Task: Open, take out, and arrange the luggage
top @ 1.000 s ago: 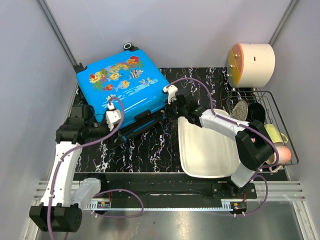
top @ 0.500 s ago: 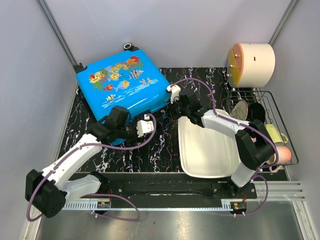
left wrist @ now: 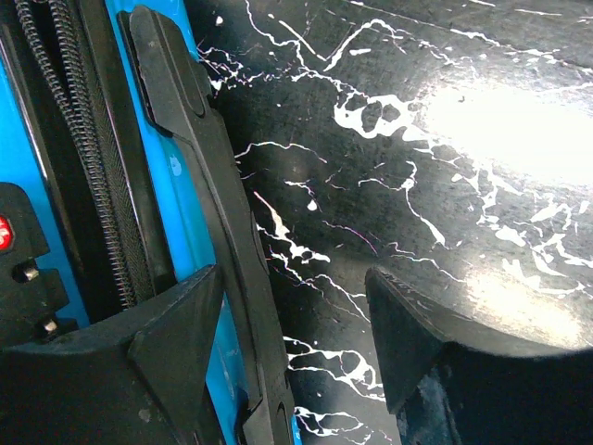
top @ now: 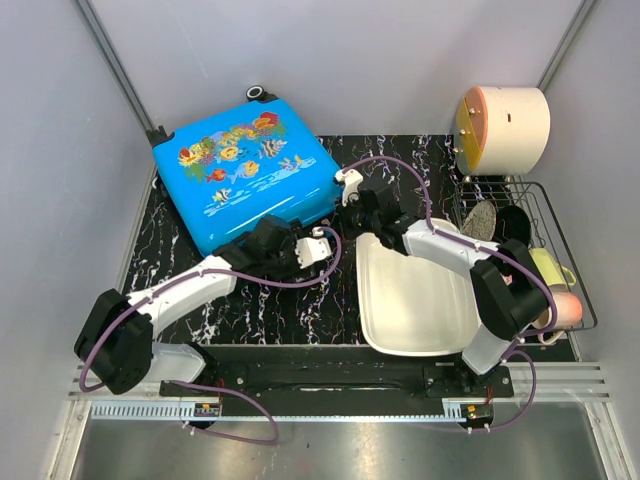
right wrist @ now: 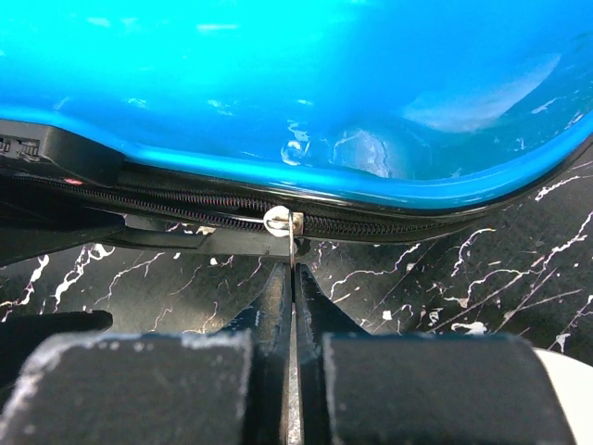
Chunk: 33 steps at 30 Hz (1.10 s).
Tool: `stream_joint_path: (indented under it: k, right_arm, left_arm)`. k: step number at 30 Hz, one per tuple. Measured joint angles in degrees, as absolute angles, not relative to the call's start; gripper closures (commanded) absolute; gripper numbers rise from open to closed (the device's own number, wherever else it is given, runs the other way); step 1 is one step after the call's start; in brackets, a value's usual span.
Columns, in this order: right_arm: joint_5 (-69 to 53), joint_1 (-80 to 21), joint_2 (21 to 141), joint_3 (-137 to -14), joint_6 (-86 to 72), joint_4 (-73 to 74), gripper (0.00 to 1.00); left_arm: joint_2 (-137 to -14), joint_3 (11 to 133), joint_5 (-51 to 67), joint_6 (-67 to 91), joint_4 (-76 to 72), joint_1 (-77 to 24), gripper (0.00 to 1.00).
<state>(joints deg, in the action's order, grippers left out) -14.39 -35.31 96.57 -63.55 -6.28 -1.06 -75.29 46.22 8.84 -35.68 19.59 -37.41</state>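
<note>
The luggage (top: 240, 170) is a bright blue fish-print suitcase lying flat at the back left of the black marbled mat (top: 300, 300). My right gripper (top: 345, 200) is at its right front corner. In the right wrist view it (right wrist: 292, 273) is shut on the silver zipper pull (right wrist: 283, 222) of the black zip under the blue shell (right wrist: 278, 83). My left gripper (top: 300, 235) is open at the front edge. In the left wrist view it (left wrist: 295, 278) straddles the black side handle (left wrist: 199, 167), which lies close to the left finger (left wrist: 176, 343). The right finger is over bare mat.
A white rectangular basin (top: 415, 295) lies right of the suitcase, under my right arm. A wire rack (top: 575, 300) with cups and dishes stands at the far right. A cream and orange cylinder (top: 505, 128) sits behind it. Grey walls close in on the left, back and right.
My left arm has swung from the suitcase's left front corner rightward along its front edge, and its jaws have narrowed a little. The right gripper has shifted slightly right and stays shut.
</note>
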Motion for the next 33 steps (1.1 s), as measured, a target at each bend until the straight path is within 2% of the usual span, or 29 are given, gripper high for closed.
stream_joint_path:
  k: [2,6,8,11,12,13,26,30,32,33]
  right_arm:
    - [-14.02,-35.31,96.57,-63.51,-6.39,-1.15,1.00]
    - [-12.80,-35.22,96.57,-63.37,-6.50,-1.56,1.00]
    - [-12.60,-35.20,96.57,-63.24,-6.50,-1.69,1.00]
    - [-12.45,-35.16,96.55,-62.89,-6.48,-1.93,1.00]
    - [-12.45,-35.11,96.49,-62.74,-6.48,-2.00,1.00]
    - [-12.45,-35.07,96.42,-62.61,-6.50,-2.04,1.00]
    - [-12.64,-34.85,96.12,-61.93,-8.27,-2.42,1.00]
    - [-12.60,-34.79,96.05,-61.89,-8.47,-3.90,1.00]
    - [-12.60,-34.76,95.90,-61.78,-8.58,-4.29,1.00]
    - [-12.58,-34.74,95.83,-61.67,-8.67,-4.38,1.00]
  left_arm:
    - [-75.90,46.22,7.68,-35.51,18.96,-37.89,0.37]
    - [-77.19,46.19,5.72,-35.77,16.34,-38.41,0.55]
    - [-77.23,45.80,4.97,-36.32,15.40,-38.41,0.57]
    - [-77.10,44.84,3.90,-36.97,13.96,-38.41,0.43]
    - [-76.86,44.16,3.79,-36.95,13.45,-38.54,0.36]
    - [-76.58,43.55,3.29,-36.88,12.86,-38.81,0.33]
    - [-78.56,40.38,-6.04,-31.42,6.15,-42.87,0.14]
    - [-80.51,40.38,-10.20,-31.14,4.73,-43.29,0.16]
    - [-80.53,40.38,-11.44,-30.61,5.17,-43.64,0.23]
    - [-80.64,40.49,-11.94,-30.35,5.48,-43.81,0.33]
